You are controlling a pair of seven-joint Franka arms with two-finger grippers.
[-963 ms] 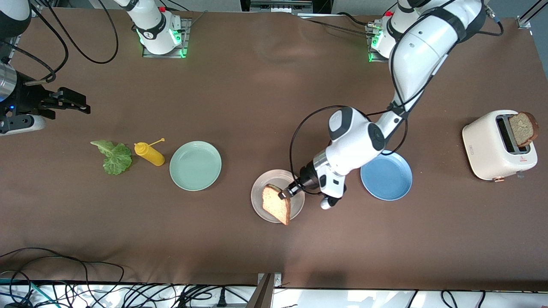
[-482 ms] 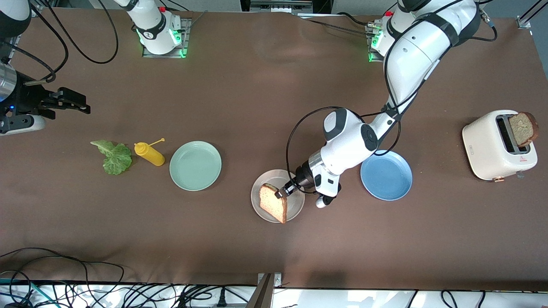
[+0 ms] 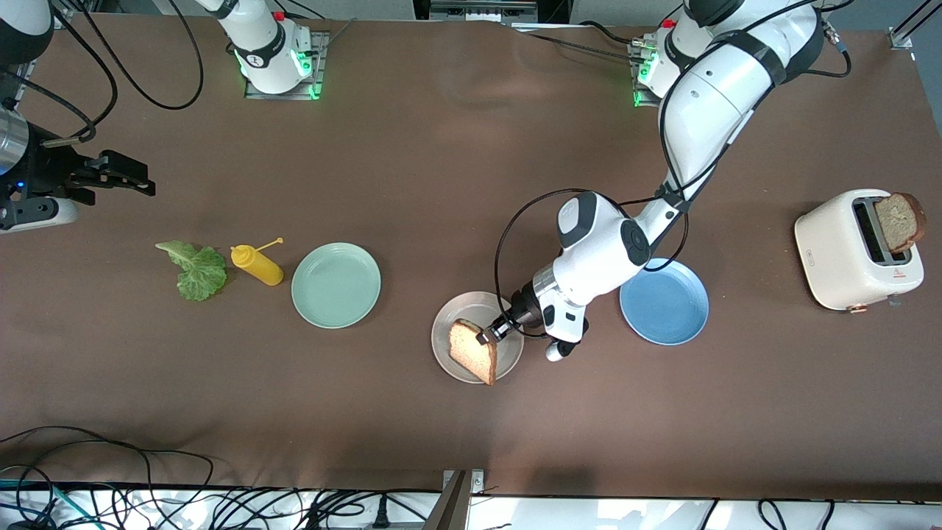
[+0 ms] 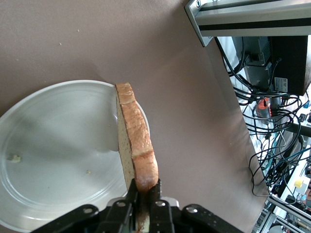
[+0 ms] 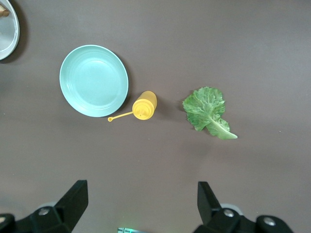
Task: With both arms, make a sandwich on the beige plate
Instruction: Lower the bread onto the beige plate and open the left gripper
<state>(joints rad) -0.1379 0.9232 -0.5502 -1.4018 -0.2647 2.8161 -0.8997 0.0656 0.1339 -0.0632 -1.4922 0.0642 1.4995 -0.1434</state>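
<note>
A brown bread slice [image 3: 475, 352] [image 4: 138, 141] stands on edge over the beige plate [image 3: 471, 305] [image 4: 58, 145], reaching to the rim nearer the front camera. My left gripper [image 3: 486, 336] [image 4: 144, 191] is shut on the slice's crust. Whether the slice touches the plate I cannot tell. A green lettuce leaf [image 3: 197, 271] [image 5: 208, 110] lies on the table toward the right arm's end. My right gripper [image 3: 143, 179] [image 5: 142, 187] waits open and empty above the table at that end. Another bread slice [image 3: 898, 221] sticks out of the toaster [image 3: 839, 258].
A yellow squeeze bottle [image 3: 257, 265] [image 5: 144, 105] lies between the lettuce and a mint green plate [image 3: 336, 285] [image 5: 93, 80]. A blue plate [image 3: 666, 302] sits beside the beige plate, under the left arm's wrist. Cables run along the table edge nearest the front camera.
The left arm's wrist and elbow swung slightly, and the gripped slice shifted a little over the beige plate. The right arm has not moved.
</note>
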